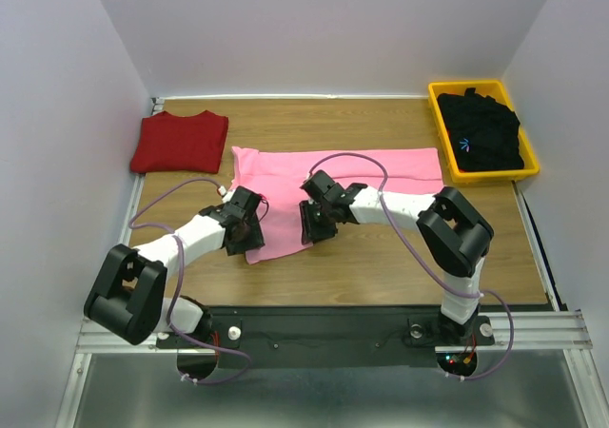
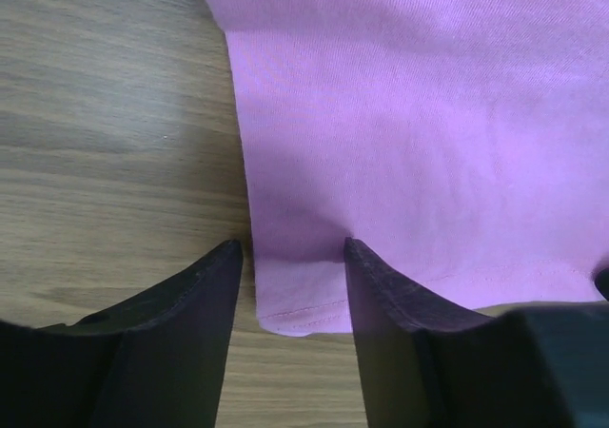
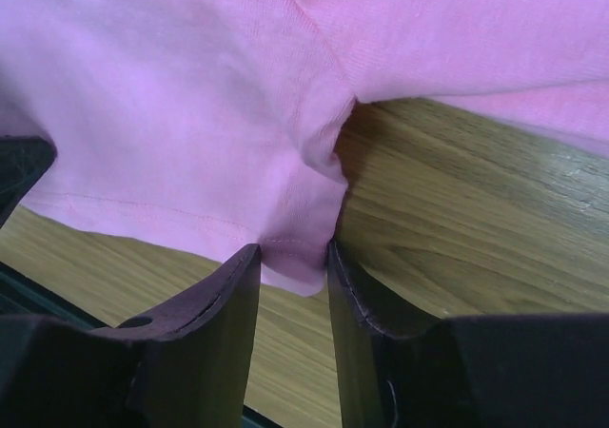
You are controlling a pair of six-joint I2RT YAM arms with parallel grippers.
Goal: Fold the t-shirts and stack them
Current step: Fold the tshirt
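Note:
The light pink t-shirt lies spread across the middle of the table, with one part reaching toward the near edge. My left gripper is at that part's near left corner. In the left wrist view its jaws stand open astride the hemmed corner of the pink t-shirt, which lies flat on the wood. My right gripper is at the near right corner. Its jaws are closing on a puckered hem corner of the pink t-shirt. The dark red t-shirt lies folded at the back left.
A yellow bin at the back right holds the black t-shirt with its small blue mark. White walls close in the table on three sides. Cables loop over both arms.

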